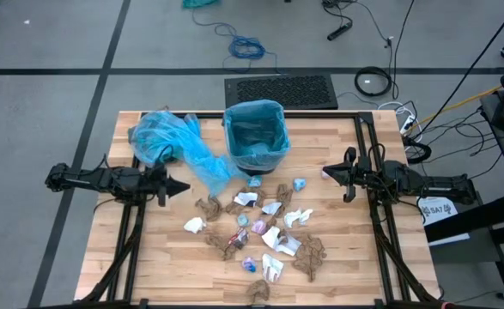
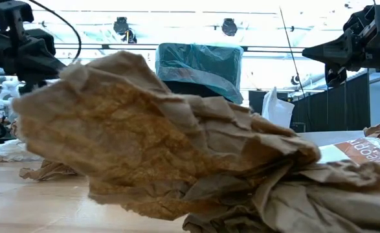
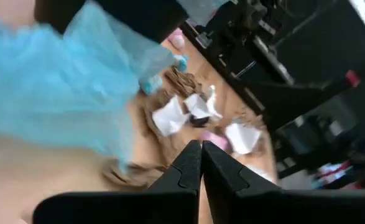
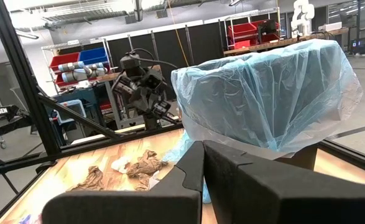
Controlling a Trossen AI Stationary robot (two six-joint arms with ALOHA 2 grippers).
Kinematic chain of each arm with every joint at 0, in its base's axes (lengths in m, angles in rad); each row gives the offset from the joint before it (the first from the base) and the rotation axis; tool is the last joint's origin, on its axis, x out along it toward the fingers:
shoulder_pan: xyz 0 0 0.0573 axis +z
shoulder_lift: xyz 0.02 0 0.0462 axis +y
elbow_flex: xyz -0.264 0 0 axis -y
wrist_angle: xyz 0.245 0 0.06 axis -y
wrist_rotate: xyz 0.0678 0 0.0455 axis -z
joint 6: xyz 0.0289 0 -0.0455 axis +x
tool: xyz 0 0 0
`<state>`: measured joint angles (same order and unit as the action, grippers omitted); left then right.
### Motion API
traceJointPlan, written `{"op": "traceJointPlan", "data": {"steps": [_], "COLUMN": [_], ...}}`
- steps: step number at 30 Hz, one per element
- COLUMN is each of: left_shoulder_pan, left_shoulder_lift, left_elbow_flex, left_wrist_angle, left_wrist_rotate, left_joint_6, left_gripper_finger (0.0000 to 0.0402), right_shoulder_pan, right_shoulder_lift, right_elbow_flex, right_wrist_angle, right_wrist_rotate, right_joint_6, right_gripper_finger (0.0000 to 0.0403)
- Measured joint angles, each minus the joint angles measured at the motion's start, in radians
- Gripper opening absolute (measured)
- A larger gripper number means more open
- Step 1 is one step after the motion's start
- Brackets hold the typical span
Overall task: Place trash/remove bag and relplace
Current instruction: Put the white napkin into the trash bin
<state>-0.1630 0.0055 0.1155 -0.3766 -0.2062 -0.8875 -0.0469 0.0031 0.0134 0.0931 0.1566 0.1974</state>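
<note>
Trash scattered over the worktop in front of the blue-lined bin, spare blue bag crumpled beside it. Left pincer clenched and empty at the bag's edge; right pincer likewise clenched, empty, right of the bin

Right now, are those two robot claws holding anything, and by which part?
Nothing is held. The left gripper and right gripper are both shut and empty; the trash lies on the table.
</note>
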Motion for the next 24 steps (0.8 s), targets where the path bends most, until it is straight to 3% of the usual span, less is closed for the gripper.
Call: {"op": "traceJointPlan", "data": {"steps": [16, 24], "left_shoulder_pan": [0.000, 0.000], "left_shoulder_lift": [0.000, 0.001], "left_elbow_flex": [0.000, 0.025], "left_wrist_angle": [-0.002, -0.008], "left_wrist_rotate": [-0.014, -0.043], "left_joint_6": [-0.022, 0.134], "left_gripper_finger": [0.0015, 0.0015], "right_shoulder_pan": [0.000, 0.000], "right_shoulder_lift": [0.000, 0.000], "right_elbow_flex": [0.000, 0.000], "right_wrist_angle": [0.000, 0.000], "right_wrist_rotate": [0.000, 0.000], "right_joint_6": [0.000, 0.000], "right_gripper_finger": [0.0000, 0.0000]}}
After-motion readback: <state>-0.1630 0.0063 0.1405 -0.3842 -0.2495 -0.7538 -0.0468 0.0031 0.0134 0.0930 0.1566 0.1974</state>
